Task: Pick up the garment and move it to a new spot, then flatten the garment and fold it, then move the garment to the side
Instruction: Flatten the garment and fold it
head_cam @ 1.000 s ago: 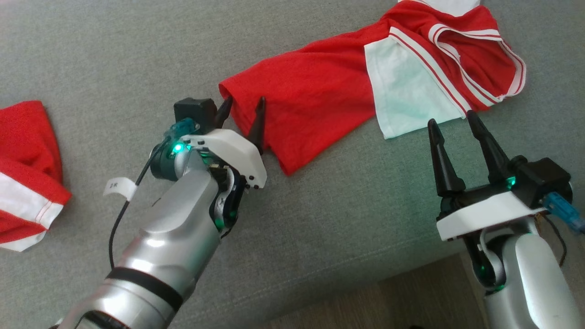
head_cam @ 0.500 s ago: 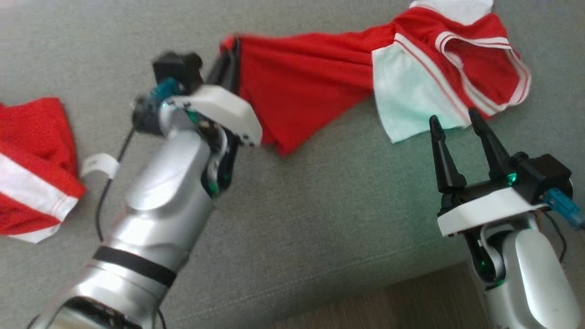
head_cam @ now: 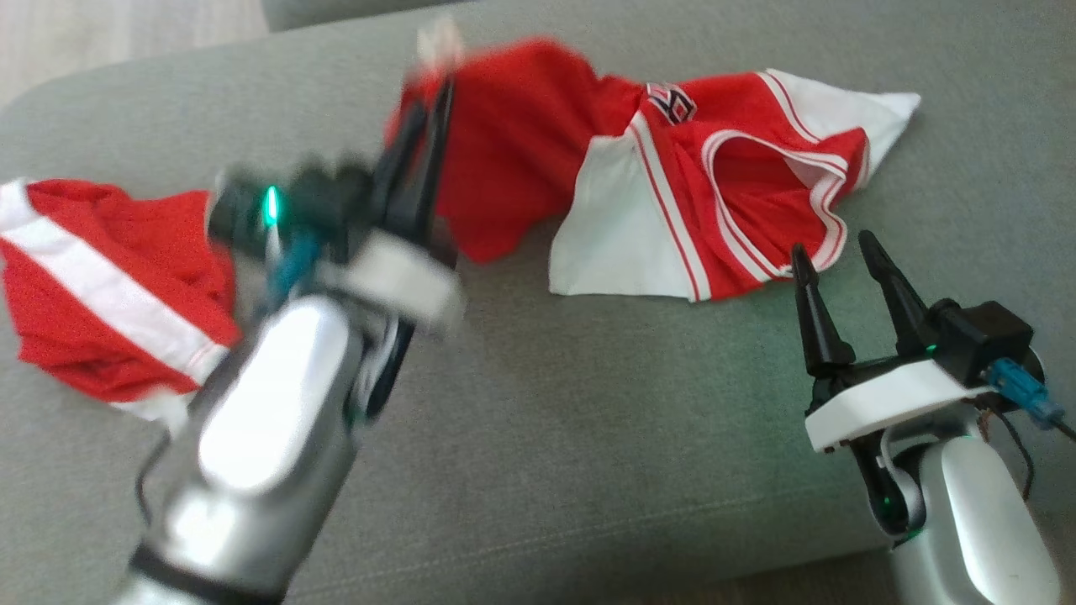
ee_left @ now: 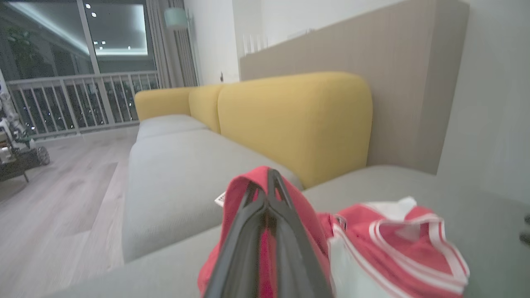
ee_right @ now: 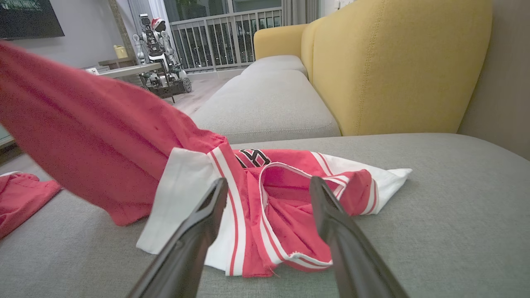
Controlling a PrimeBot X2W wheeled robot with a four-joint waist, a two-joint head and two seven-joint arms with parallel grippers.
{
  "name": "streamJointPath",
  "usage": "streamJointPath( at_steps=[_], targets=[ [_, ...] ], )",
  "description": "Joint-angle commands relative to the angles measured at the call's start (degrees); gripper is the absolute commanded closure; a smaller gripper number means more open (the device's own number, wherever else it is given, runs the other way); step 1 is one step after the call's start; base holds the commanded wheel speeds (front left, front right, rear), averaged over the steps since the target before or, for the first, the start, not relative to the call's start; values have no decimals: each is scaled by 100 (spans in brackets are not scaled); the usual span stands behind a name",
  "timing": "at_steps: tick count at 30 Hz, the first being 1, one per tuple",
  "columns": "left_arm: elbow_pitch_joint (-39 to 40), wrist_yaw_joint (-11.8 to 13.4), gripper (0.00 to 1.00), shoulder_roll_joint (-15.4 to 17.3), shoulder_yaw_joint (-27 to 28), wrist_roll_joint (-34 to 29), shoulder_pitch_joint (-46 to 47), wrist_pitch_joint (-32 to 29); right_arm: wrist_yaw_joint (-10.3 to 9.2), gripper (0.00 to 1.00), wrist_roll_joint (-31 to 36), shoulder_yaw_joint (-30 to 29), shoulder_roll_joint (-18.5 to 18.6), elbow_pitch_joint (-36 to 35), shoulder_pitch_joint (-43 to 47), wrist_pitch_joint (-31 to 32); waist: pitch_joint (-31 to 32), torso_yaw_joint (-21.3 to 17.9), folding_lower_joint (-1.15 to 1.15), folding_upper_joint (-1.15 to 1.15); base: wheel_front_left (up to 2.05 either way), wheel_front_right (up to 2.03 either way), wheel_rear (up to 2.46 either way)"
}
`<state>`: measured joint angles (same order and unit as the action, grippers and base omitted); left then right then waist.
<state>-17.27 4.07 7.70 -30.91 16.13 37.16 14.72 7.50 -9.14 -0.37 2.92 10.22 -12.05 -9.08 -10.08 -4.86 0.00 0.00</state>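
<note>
A red garment [head_cam: 656, 185] with white panels and stripes lies stretched across the grey sofa seat [head_cam: 588, 437]. My left gripper [head_cam: 429, 109] is shut on the garment's red hem and holds that end raised off the seat. From the left wrist the closed fingers [ee_left: 267, 194] pinch the red cloth [ee_left: 298, 219]. My right gripper [head_cam: 828, 252] stands open just in front of the garment's striped collar end, touching nothing. In the right wrist view the garment [ee_right: 265, 194] lies beyond the spread fingers [ee_right: 207, 223], its lifted end rising to the left.
A second red and white garment [head_cam: 101, 277] lies crumpled at the left of the seat. Yellow sofa back cushions [ee_left: 290, 120] stand behind the seat. Wooden floor [ee_left: 54, 198] lies past the sofa's end, with another robot [ee_right: 159, 49] far back.
My left gripper closed on the garment's red hem and lifted it up and away from me. The head camera tilted, so the scene shifted down. The right gripper stayed open.
</note>
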Motion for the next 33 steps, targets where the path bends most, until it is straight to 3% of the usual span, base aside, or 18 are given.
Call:
streamJointPath(
  at_steps=[1, 9, 14, 18, 19, 20, 25, 29, 33],
  targets=[
    [161, -1, 100, 280, 132, -54, -155, 28, -1, 0, -18, 106, -4, -145, -26, -44, 142, 137, 0, 0, 0, 0, 0],
    [183, -10, 100, 816, -334, -164, -1690, -103, -1, 0, 29, 79, -4, -52, 80, 24, 277, 350, 0, 0, 0, 0, 0],
    [-63, -82, 100, 931, -791, -417, -2133, -159, -1, 0, 134, 40, -4, -34, 106, 118, 319, 433, 0, 0, 0, 0, 0],
    [-412, -89, 100, 825, -1039, -542, -2232, -146, -1, 0, 214, 30, -4, -21, 115, 206, 371, 450, 0, 0, 0, 0, 0],
    [-472, -35, 63, 772, -1015, -526, -2224, -128, -1, 0, 225, 28, -4, -22, 113, 225, 376, 453, 0, 0, 0, 0, 0],
    [-509, 40, 0, 699, -937, -463, -2212, -101, -1, 0, 236, 30, -4, -22, 112, 242, 386, 455, 0, 0, 0, 0, 0],
    [-388, 432, 0, 416, -318, -56, -2160, 8, -1, 0, 276, 16, -4, -32, 150, 331, 443, 462, 0, 0, 0, 0, 0],
    [622, 884, 0, 109, 719, 212, -2346, 25, -1, 0, 98, -30, -4, 70, 267, 472, 485, 502, 0, 0, 0, 0, 0],
    [1258, 926, 0, -58, 1186, -12, -2642, 26, -1, 0, -296, -93, -4, 349, 370, 567, 495, 607, 0, 0, 0, 0, 0]
  ],
)
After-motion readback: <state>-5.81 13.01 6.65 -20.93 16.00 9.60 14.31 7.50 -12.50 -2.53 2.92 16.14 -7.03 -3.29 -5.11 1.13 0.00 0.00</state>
